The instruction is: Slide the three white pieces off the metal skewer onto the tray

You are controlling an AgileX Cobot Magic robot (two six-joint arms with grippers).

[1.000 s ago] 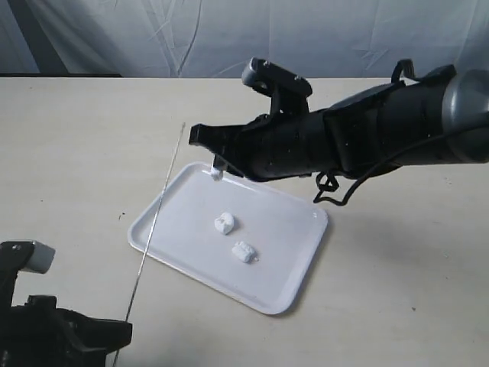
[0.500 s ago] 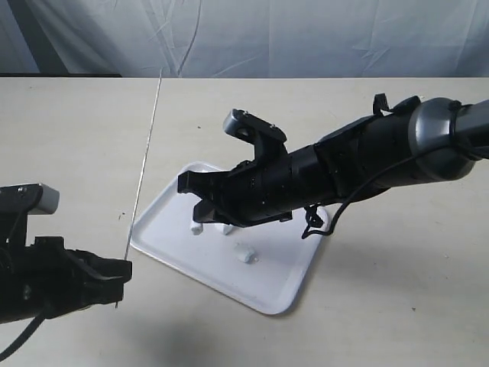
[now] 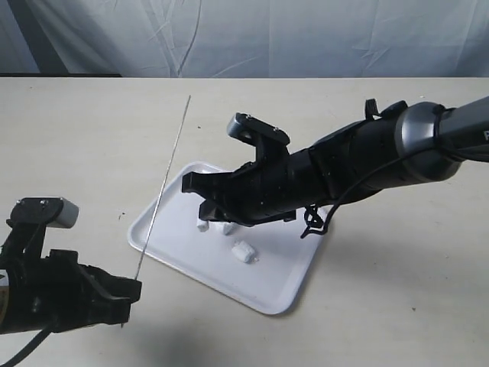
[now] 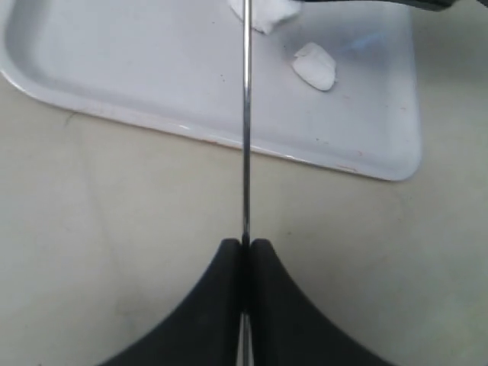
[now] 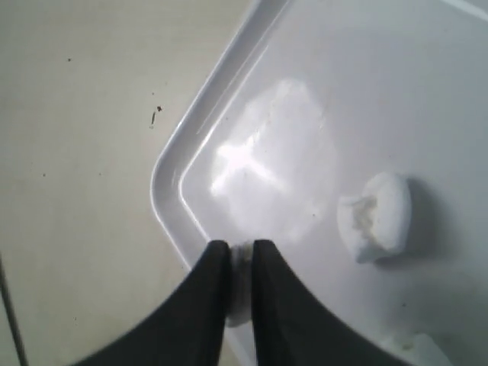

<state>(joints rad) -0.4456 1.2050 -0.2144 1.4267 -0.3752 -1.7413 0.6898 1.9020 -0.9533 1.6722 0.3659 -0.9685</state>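
The white tray (image 3: 294,260) lies mid-table. My right gripper (image 3: 205,214) hangs low over its left part, jaws pressed on one white piece (image 5: 241,263) close to the tray rim (image 5: 169,171). A second white piece (image 5: 375,215) lies free beside it, also visible as (image 3: 228,228). The third white piece (image 3: 243,251) rests nearer the tray's middle (image 4: 314,66). My left gripper (image 3: 136,284) is shut on the lower end of the bare metal skewer (image 3: 162,187), which slants up over the tray's left corner. In the left wrist view the skewer (image 4: 245,114) runs straight out from the closed jaws (image 4: 245,242).
The beige table (image 3: 397,290) surrounds the tray on all sides. A pale wrinkled backdrop (image 3: 306,38) closes off the far edge. The right arm's dark body (image 3: 359,164) and its cable (image 3: 313,222) span the tray's far right side.
The right gripper came down from the tray's far corner to its left part, carrying a white piece. The left arm shifted and the skewer's tip swung left, then back right.
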